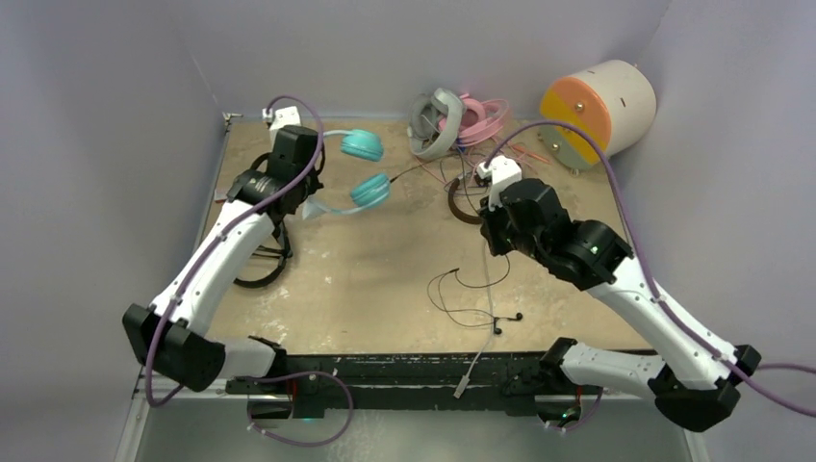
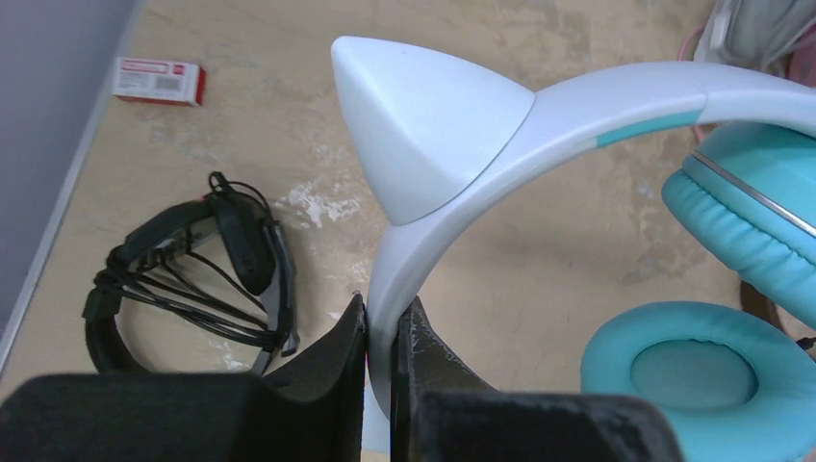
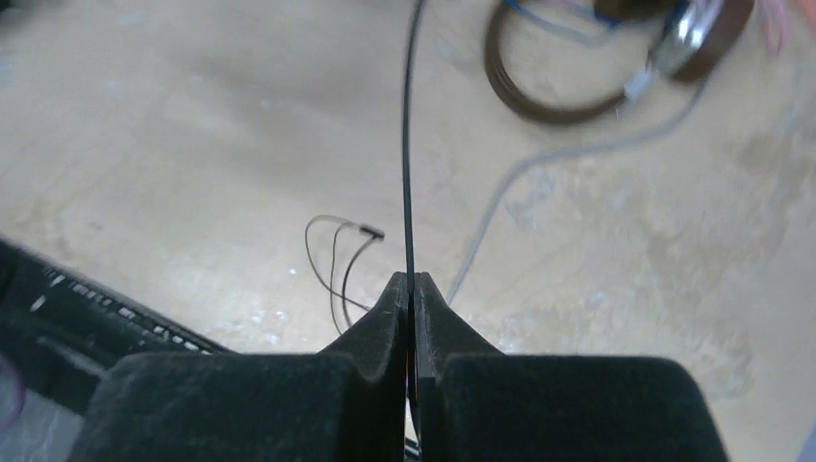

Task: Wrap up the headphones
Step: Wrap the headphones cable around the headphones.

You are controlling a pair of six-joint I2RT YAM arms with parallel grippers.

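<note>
Nearest me, a black metal rail [image 1: 423, 371] runs along the table's front edge, and a pale grey lead [image 1: 476, 358] hangs over it. The table top [image 1: 366, 289] is a flat beige board, matt, scuffed and blotched with paler patches. Plain lilac-grey walls [image 1: 96, 144] close it in on the left, right and far sides.

Near the front, a loose thin dark wire [image 1: 462, 294] lies in slack loops. Just beyond it, the right gripper [image 3: 411, 284] has its black foam-faced jaws pressed together on a thin black cable [image 3: 407, 144]. The cable runs straight up out of the wrist view, and I cannot tell which set it belongs to.

Left of centre, the left gripper [image 2: 380, 322], jaws almost together, pinches the teal-and-white headphones [image 2: 462, 154] by their smooth white plastic headband. The band carries a pointed cat-ear shape. The round teal cushions [image 2: 693, 375] look soft and padded.

Beside the left arm, the black headphones [image 2: 192, 279] lie flat with their cord wound across the band. A small red-and-white box [image 2: 159, 80] lies near the wall.

Beyond the right gripper lie the brown-and-silver headphones [image 3: 693, 29]. At the far edge, the grey-white pair [image 1: 435, 123] and the pink pair [image 1: 481, 115] are heaped together, touching, among tangled thin wires. In the far right corner a large cream cylinder [image 1: 601, 106] lies on its side, showing an orange-and-yellow face.
</note>
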